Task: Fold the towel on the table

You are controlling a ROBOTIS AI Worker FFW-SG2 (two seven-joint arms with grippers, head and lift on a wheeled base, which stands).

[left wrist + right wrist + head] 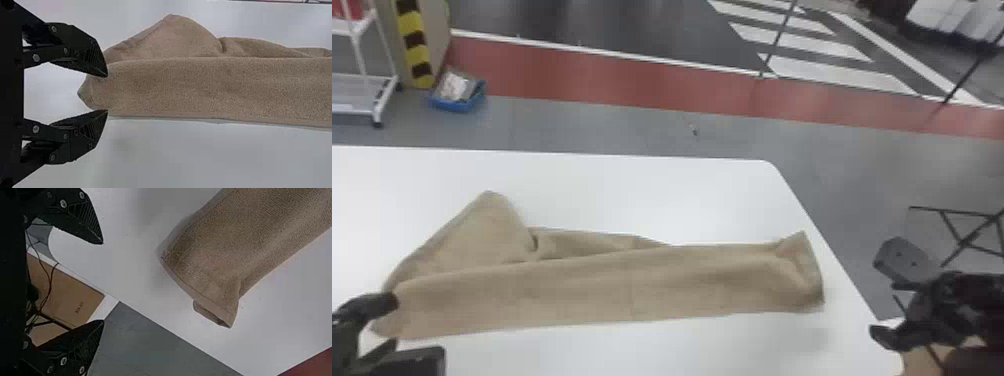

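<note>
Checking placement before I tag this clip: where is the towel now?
The towel lies across the white table in the head view, its left end by the left gripper and its right end near the table's right edge.

Bright, diffuse light; soft shadow beside towel [235,246]
</note>
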